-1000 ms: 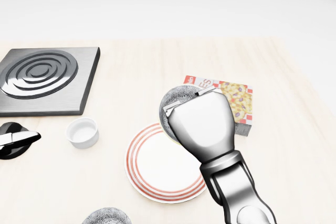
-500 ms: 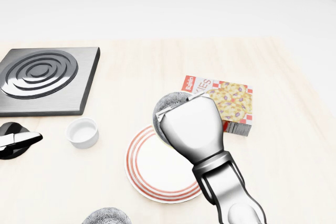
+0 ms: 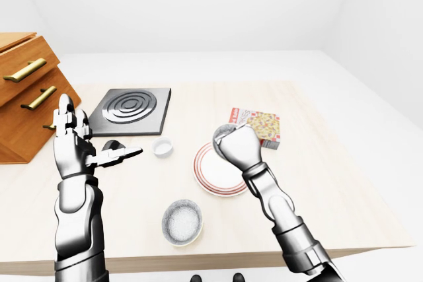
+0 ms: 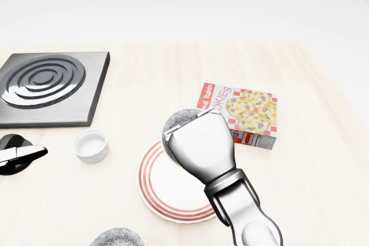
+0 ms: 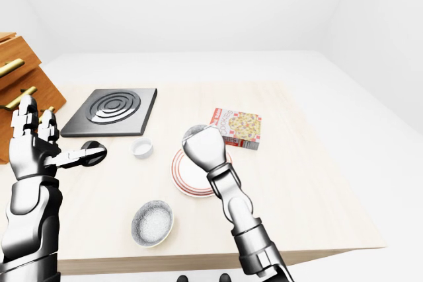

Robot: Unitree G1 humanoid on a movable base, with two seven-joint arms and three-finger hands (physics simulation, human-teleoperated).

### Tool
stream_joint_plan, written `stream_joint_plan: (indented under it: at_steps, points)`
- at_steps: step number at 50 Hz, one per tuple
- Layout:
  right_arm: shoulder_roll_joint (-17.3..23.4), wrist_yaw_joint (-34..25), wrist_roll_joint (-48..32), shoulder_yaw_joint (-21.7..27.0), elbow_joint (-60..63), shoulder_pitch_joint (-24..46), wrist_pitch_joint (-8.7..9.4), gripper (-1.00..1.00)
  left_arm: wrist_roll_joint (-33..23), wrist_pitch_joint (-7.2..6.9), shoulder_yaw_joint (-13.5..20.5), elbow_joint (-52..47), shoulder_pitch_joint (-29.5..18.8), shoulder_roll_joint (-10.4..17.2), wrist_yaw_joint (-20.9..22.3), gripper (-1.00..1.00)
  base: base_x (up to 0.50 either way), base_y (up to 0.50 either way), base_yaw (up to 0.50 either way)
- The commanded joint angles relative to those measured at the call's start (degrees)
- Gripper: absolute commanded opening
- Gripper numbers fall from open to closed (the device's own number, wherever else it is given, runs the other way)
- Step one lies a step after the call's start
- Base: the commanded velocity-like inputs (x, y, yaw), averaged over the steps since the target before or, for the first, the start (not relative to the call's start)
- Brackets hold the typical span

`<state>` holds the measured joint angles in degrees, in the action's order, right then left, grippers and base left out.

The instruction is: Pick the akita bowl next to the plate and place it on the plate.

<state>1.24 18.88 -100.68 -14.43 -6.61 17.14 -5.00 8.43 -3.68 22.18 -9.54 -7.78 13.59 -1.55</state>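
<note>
the grey speckled akita bowl (image 4: 176,120) peeks out beyond the right robot hand (image 4: 200,142), which clamps its rim, over the top edge of the red-ringed white plate (image 4: 151,191) below the hand. the pickup looks done; lowering and release remain. round, so no long axis; its tilt is hidden.

White plate (image 4: 154,184) ringed in red — grey-speckled akita bowl (image 4: 176,121) — dark-grey burner (image 4: 43,80), concentric rings
</note>
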Motion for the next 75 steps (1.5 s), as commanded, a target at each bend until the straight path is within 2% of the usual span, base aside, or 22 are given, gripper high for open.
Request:
stream_joint_plan:
  at_steps: [1,3,6,12,20,32,34,38,46,50,54,57,59,61,63,69,73,75]
  points:
    - [-0.5,2.0,-1.2,-0.9,-3.1,0.5,0.0,-1.0,0.0,0.05,0.0,0.0,0.0,0.0,0.1,1.0,0.0,0.0,0.0]
    - [-0.6,2.2,-1.3,-0.9,-3.6,0.6,0.0,-1.0,0.0,0.32,0.0,0.3,0.0,0.0,0.1,1.0,0.0,0.0,0.0]
    - [-0.6,2.8,-1.7,-1.0,-4.9,0.9,0.0,-1.0,0.0,-0.3,0.0,-0.3,0.0,0.0,0.0,1.0,0.0,0.0,0.0]
    - [-0.6,3.5,-2.0,-1.1,-6.5,1.1,0.0,-1.0,-0.1,0.09,0.0,0.0,0.1,-0.1,0.1,1.0,0.0,0.0,0.0]
    - [-0.6,5.0,-2.6,-1.0,-10.2,2.6,0.0,-1.0,-0.1,-0.42,0.0,-0.6,0.2,-0.2,0.1,1.0,0.0,0.0,0.0]
    - [-0.6,6.8,-2.9,-0.7,-15.4,4.6,0.0,-1.0,-0.1,-0.21,-0.1,-0.2,0.1,-0.2,0.1,1.0,0.0,0.0,0.0]
    - [-0.6,7.6,-3.0,-0.6,-17.1,5.3,0.0,-1.0,-0.1,-0.67,-0.1,-0.9,0.2,-0.2,0.0,1.0,0.0,0.0,0.0]
    - [-0.6,8.1,-3.0,-0.4,-18.7,6.1,0.0,-1.0,-0.1,0.24,-0.1,0.3,0.0,-0.2,0.2,1.0,0.0,0.0,0.0]
    - [-0.7,8.7,-2.9,-0.4,-20.6,6.8,0.0,-1.0,-0.1,0.5,-0.1,0.6,0.0,-0.1,0.2,1.0,0.0,0.0,0.0]
    - [-0.7,10.1,-2.9,-0.3,-23.8,7.8,0.0,-1.0,-0.1,0.08,-0.2,0.1,0.1,-0.1,0.2,1.0,0.0,0.0,0.0]
    - [-0.6,10.2,-2.7,-0.3,-24.4,8.1,0.0,-1.0,-0.2,0.83,-0.3,1.0,-0.1,-0.1,0.3,1.0,0.0,0.0,0.0]
    - [-0.6,11.1,-2.9,-0.3,-25.8,8.4,0.0,-1.0,-0.2,0.13,-0.3,0.2,0.0,-0.1,0.1,1.0,0.0,0.0,0.0]
    - [-0.7,11.1,-2.9,-0.4,-26.1,8.5,0.0,-1.0,-0.2,0.59,-0.3,0.7,0.0,-0.1,0.2,1.0,0.0,0.0,0.0]
    - [-0.7,11.1,-2.8,-0.5,-26.2,8.3,0.0,-1.0,-0.2,-0.08,-0.3,-0.2,0.2,-0.2,0.1,1.0,0.0,0.0,0.0]
    - [-0.7,11.1,-2.8,-0.6,-26.4,8.2,0.0,-1.0,-0.2,0.33,-0.2,0.3,0.1,-0.2,0.2,1.0,0.0,0.0,0.0]
    - [-0.7,10.4,-2.6,-0.7,-25.6,7.5,0.0,-1.0,-0.3,0.34,-0.2,0.2,0.2,-0.2,0.3,1.0,0.0,0.0,0.0]
    - [-0.7,10.3,-2.5,-0.8,-25.3,7.1,0.0,-1.0,-0.3,-0.25,-0.2,-0.5,0.3,-0.3,0.2,1.0,0.0,0.0,0.0]
    - [-0.7,10.4,-2.6,-0.9,-25.5,6.8,0.0,-1.0,-0.3,0.31,-0.2,0.2,0.2,-0.3,0.3,1.0,0.0,0.0,0.0]
